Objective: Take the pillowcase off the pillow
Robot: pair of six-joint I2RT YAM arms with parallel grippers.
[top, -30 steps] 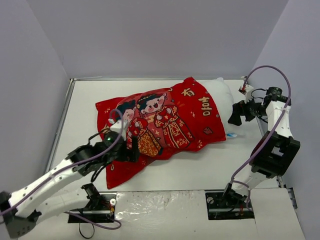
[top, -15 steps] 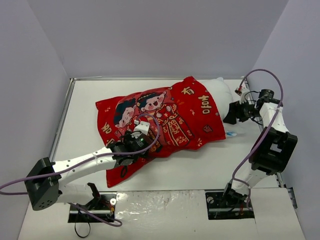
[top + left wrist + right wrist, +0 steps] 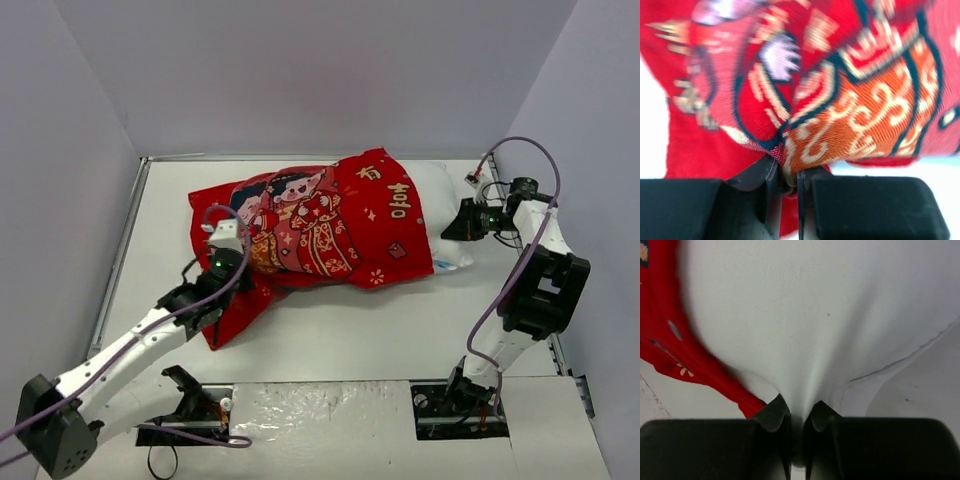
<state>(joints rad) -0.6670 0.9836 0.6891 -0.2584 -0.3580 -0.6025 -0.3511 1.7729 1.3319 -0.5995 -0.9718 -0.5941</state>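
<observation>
The red pillowcase [image 3: 320,225], printed with two cartoon children and gold characters, lies across the table and covers most of the white pillow [image 3: 438,205], whose right end sticks out. My left gripper [image 3: 245,262] is shut on a fold of the pillowcase [image 3: 840,110] at its near left part; orange and red cloth is pinched between the jaws of the left gripper [image 3: 788,182]. My right gripper [image 3: 452,228] is shut on the pillow's bare white end [image 3: 830,315], a pleat of white cloth caught between the jaws of the right gripper [image 3: 797,427]. The red pillowcase edge [image 3: 670,345] shows at left.
Grey walls close the table [image 3: 380,330] on the left, back and right. A metal rail [image 3: 118,250] runs along the left edge. The arm bases [image 3: 455,400] and their cables sit at the near edge.
Both grippers closed from open: the left on the pillowcase, the right on the pillow's end. The left arm swung back leftward and the pillowcase shifted left and up with it.
</observation>
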